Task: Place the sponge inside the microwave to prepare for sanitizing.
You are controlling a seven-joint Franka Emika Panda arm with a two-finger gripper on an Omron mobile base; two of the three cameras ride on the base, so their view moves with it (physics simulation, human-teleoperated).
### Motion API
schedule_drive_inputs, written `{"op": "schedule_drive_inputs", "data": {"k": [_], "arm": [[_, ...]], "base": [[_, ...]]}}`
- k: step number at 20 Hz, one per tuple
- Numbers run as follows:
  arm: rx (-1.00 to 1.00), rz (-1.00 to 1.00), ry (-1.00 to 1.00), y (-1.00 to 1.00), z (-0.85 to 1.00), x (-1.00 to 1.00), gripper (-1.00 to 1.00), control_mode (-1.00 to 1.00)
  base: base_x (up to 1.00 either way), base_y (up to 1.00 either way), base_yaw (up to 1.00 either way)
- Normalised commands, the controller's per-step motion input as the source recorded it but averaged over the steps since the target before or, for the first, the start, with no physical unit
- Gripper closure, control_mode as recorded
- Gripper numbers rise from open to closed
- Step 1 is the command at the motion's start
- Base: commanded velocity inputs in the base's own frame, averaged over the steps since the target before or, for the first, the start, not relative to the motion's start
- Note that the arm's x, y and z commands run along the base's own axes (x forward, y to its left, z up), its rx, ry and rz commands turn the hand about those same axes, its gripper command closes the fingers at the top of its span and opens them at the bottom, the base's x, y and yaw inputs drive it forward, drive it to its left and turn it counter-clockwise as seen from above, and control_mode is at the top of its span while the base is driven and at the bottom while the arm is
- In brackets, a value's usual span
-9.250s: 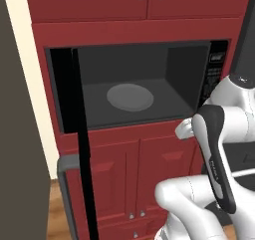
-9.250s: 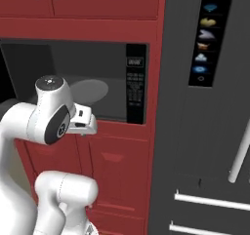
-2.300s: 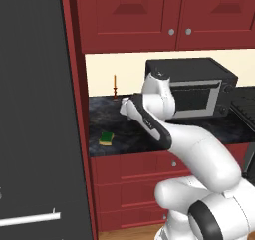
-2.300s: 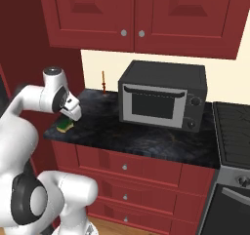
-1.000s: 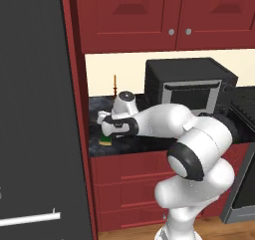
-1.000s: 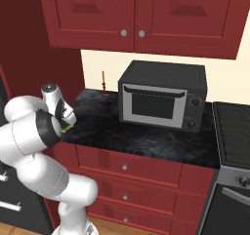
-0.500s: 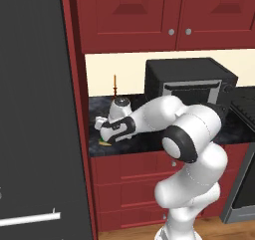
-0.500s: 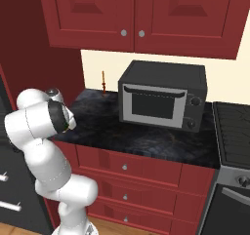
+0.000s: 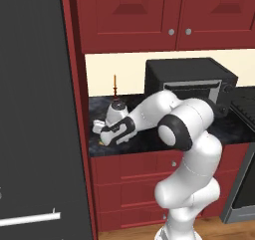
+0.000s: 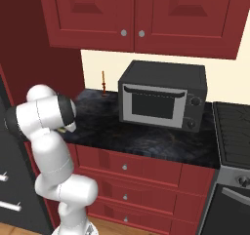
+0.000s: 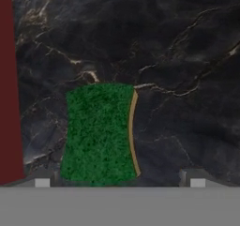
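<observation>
The sponge (image 11: 98,133), a flat rectangular block with a coarse green scouring face up and a thin yellow edge, lay on the black veined marble counter (image 11: 183,65) beside a red cabinet wall (image 11: 8,84). The gripper (image 11: 119,180) hung over it, jaws spread wide, holding nothing.

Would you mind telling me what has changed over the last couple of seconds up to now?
The arm swung down and left, bringing the open gripper low over the sponge; nothing has been gripped yet. The sponge stays green side up on the dark counter near the red cabinet side, and the black oven has not moved.
</observation>
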Motion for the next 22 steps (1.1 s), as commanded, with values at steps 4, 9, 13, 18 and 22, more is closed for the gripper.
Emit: {"op": "schedule_drive_inputs", "data": {"k": [4,9,13,18,22], "arm": [[0.00,0.00,0.00,0.16,-0.04,0.23,-1.00,-1.00],[0.00,0.00,0.00,0.04,0.00,0.22,-1.00,-1.00],[0.00,0.00,0.02,0.00,-0.13,0.03,-1.00,-1.00],[0.00,0.00,0.04,0.00,-0.28,0.00,-1.00,-1.00],[0.00,0.00,0.02,0.00,-0.27,0.00,-1.00,-1.00]], "base": [[0.00,0.00,0.00],[0.00,0.00,0.00],[0.00,0.00,0.00],[0.00,0.00,0.00],[0.00,0.00,0.00]]}}
